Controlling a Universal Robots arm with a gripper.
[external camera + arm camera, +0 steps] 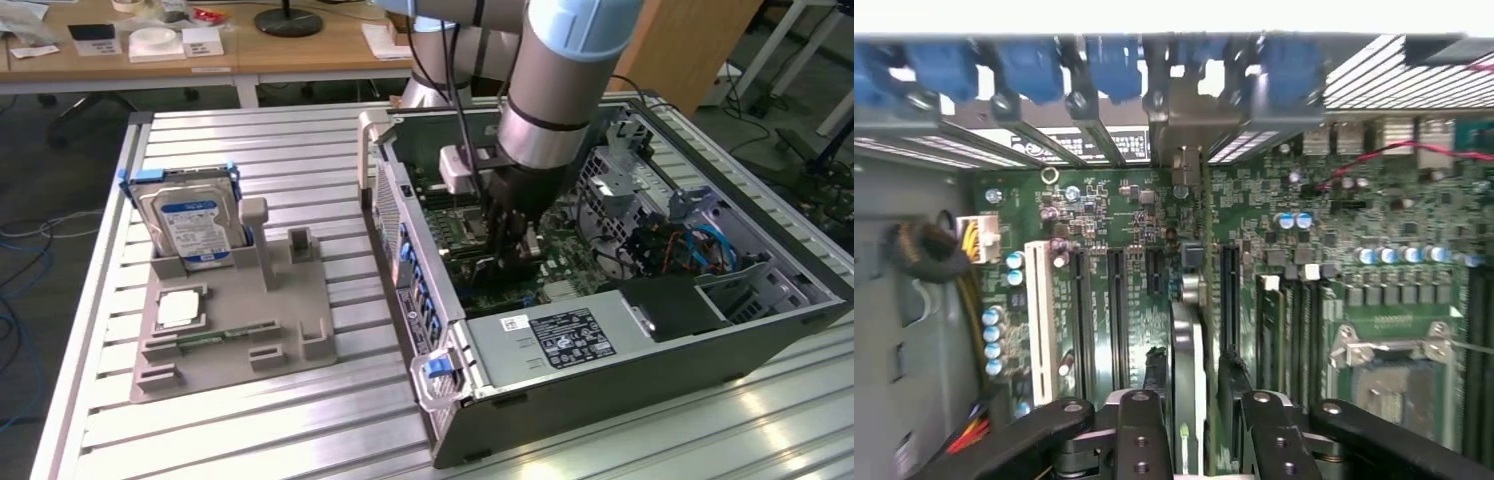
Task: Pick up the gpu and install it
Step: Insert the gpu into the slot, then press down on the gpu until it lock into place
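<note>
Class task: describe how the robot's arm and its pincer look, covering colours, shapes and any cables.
The arm is a thick silver-grey tube with a pale blue joint cap and a dark band. A thin black cable runs beside it. The pincer is black, with jointed bars dotted with small round screws.

Ribbed bare metal is seen on the counter (320, 170), matt grey plastic on the holder tray (220, 330) (glossy label on the hard drive (191, 228)), painted metal on the computer case (641, 385).
</note>
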